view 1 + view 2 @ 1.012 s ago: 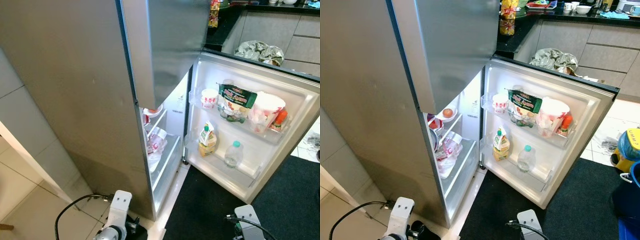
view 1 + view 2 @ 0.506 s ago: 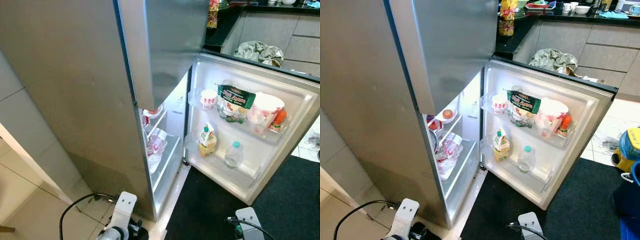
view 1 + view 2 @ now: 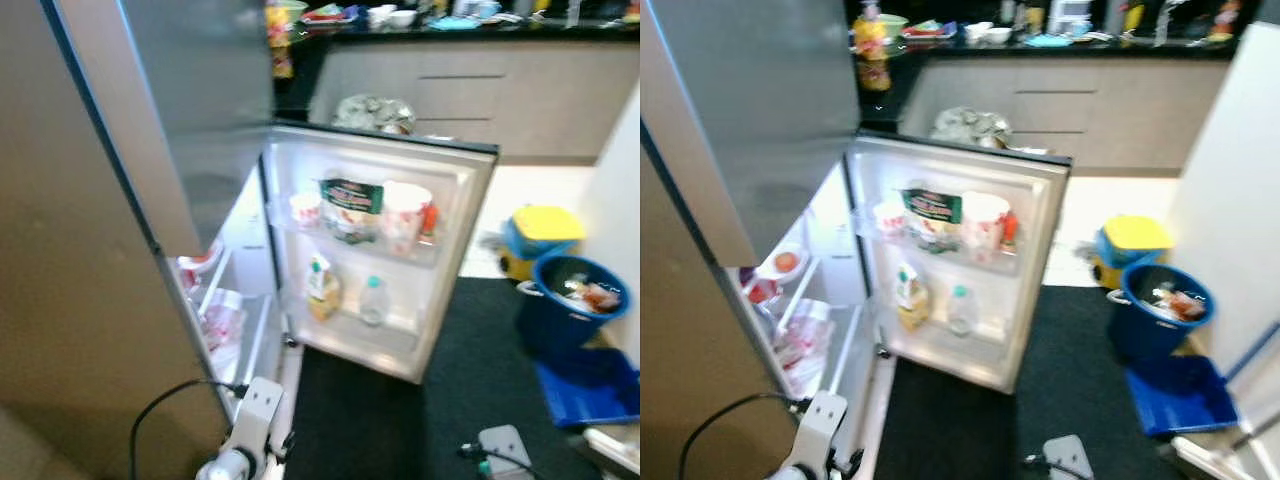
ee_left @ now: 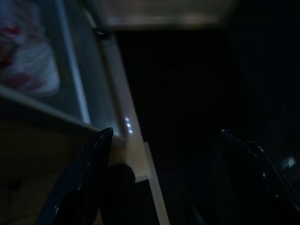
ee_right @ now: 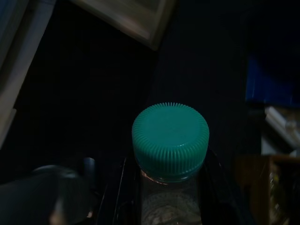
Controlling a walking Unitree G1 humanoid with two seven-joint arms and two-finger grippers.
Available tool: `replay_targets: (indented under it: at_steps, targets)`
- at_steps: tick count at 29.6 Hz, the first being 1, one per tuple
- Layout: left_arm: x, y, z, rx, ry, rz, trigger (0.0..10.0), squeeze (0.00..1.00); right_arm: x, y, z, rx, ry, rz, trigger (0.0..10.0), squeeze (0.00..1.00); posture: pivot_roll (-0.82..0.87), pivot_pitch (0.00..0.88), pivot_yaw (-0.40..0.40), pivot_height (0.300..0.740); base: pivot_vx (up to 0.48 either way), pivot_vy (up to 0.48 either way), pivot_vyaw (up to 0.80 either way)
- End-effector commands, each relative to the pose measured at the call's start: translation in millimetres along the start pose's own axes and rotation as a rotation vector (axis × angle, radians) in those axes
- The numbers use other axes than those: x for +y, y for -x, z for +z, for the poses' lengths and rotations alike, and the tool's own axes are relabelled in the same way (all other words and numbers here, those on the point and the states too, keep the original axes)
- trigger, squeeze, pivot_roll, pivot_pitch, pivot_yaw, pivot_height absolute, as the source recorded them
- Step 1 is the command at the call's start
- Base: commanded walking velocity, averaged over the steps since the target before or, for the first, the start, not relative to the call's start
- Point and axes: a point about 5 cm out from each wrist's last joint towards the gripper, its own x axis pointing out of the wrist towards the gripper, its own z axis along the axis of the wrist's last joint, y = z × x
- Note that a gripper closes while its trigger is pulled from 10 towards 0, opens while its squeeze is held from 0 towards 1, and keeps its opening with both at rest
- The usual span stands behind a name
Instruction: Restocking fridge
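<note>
Right end effector (image 5: 164, 187) clenched around a bottle (image 5: 169, 140) with green cap, low at 5 o'clock over the black mat (image 3: 970, 420). Left end effector (image 4: 159, 178) released, empty, beside the fridge (image 3: 830, 300) sill. Risk: view blurred, so may misjudge the door shelf (image 3: 940, 245) at 12 o'clock and knock the crowded packs; bottle may slip.

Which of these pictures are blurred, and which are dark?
Both eye views are softly motion-blurred; labels in the fridge door are unreadable. Left wrist view is very dark, the left pincer barely outlined. Right wrist view is dim, yet the green-capped bottle looks sharp.
</note>
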Motion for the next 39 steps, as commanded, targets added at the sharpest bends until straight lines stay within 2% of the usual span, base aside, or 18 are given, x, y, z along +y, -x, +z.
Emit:
replay_targets:
  at_steps: [1, 18, 25, 27, 30, 31, 33, 39]
  targets:
    - [0.5, -0.5, 1.4, 0.000, -0.021, -0.007, 10.0, 0.00, -1.3, 0.2, 1.1, -0.014, -0.010, -0.005, 10.0, 0.00, -0.11, 0.003, 0.057, 0.740, 0.000, 0.000, -0.78]
    - [1.3, -2.5, 7.8, -0.022, -0.032, -0.010, 10.0, 0.00, -2.6, 1.5, -3.3, -0.001, -0.018, 0.002, 10.0, 0.00, -0.11, 0.003, 0.056, 0.740, 0.000, 0.000, -0.78]
    - [1.9, -0.9, 4.6, -0.021, -0.031, -0.003, 10.0, 0.00, 2.2, 1.2, -1.2, -0.012, -0.004, 0.057, 10.0, 0.00, -0.09, 0.008, 0.044, 0.740, 0.000, 0.000, 0.00]
    - [5.4, 1.5, 1.7, -0.029, -0.004, 0.019, 10.0, 0.00, 3.5, -0.9, 4.5, -0.020, 0.012, 0.081, 10.0, 0.00, -0.05, 0.019, -0.013, 0.740, 0.000, 0.000, 0.00]
    - [6.6, 2.5, 0.6, -0.034, 0.006, 0.028, 10.0, 0.00, 4.3, -1.8, 7.2, -0.022, 0.023, 0.093, 10.0, 0.00, -0.05, 0.019, -0.013, 0.740, 0.000, 0.000, 0.00]
    - [8.6, 4.7, -2.0, -0.041, 0.020, 0.041, 10.0, 0.00, 7.7, -3.8, 13.1, -0.029, 0.041, 0.115, 10.0, 0.00, -0.01, 0.026, -0.046, 0.740, 0.000, 0.000, 0.00]
    - [10.1, 7.0, -4.7, -0.045, 0.023, 0.049, 10.0, 0.00, 11.6, -5.6, 19.2, -0.038, 0.060, 0.135, 10.0, 0.00, 0.01, 0.031, -0.062, 0.740, 0.000, 0.000, 0.00]
    - [17.5, 13.1, -10.0, -0.057, 0.015, 0.075, 10.0, 0.00, 24.5, -9.0, 33.1, -0.058, 0.082, 0.180, 10.0, 0.00, 0.05, 0.039, -0.073, 0.740, 0.000, 0.000, 0.00]
